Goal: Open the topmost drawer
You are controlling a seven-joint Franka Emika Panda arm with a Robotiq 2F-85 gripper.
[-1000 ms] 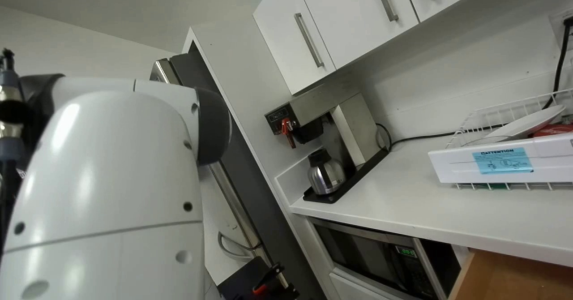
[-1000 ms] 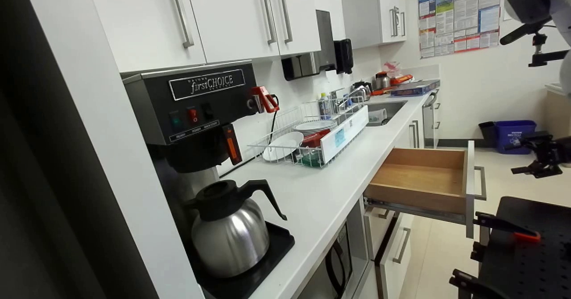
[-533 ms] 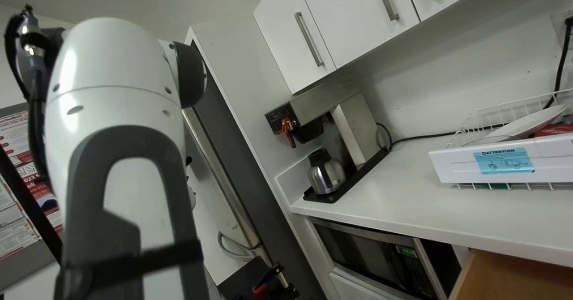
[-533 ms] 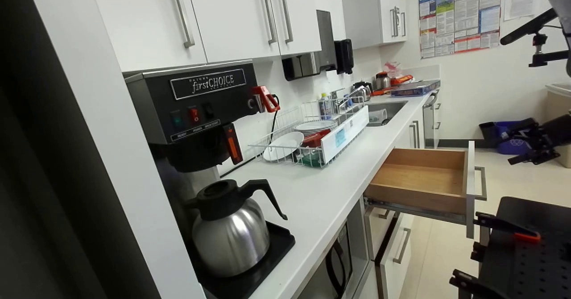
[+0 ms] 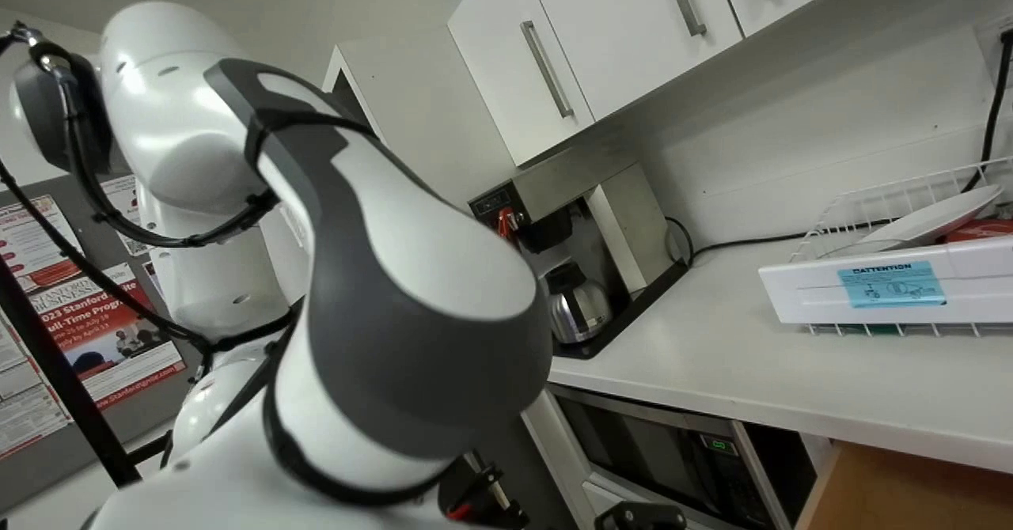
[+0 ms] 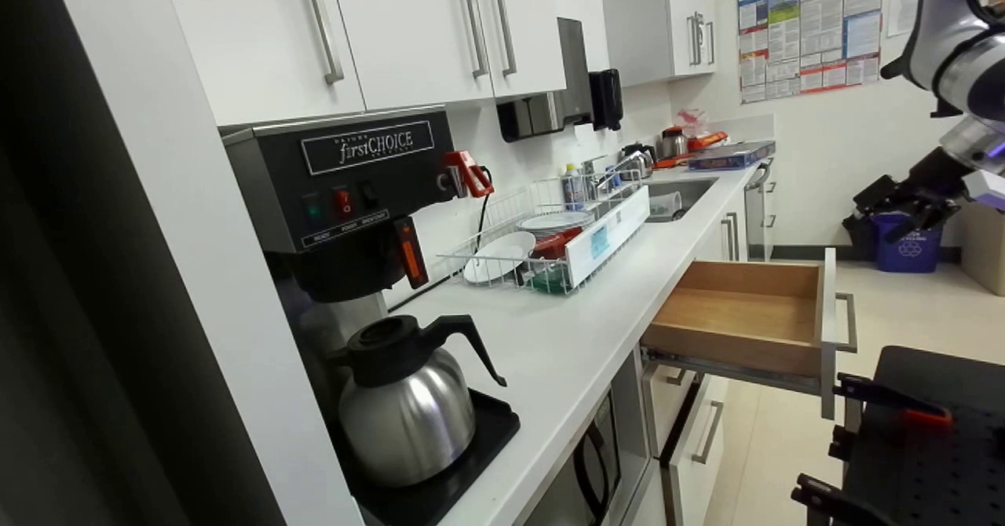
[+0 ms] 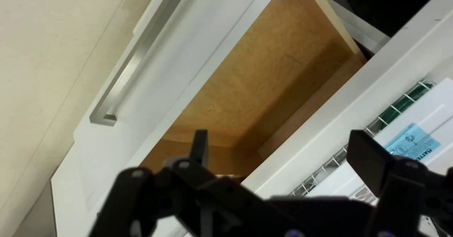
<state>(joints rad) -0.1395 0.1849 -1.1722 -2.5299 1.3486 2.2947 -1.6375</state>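
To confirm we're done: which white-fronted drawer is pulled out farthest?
The topmost white-fronted wooden drawer, beneath the white countertop: it juts past the white drawer fronts below, wooden interior showing.

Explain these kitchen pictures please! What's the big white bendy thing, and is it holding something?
The bendy thing is a robot arm, a machine with joints. Two views look in from outside, from different places. The third looks from up on the arm, past its black gripper, which works like a hand. The gripper is open and holds nothing. On the counter are a coffee maker with a silver pot and a dish rack with white plates. Underneath, the top drawer is pulled open.
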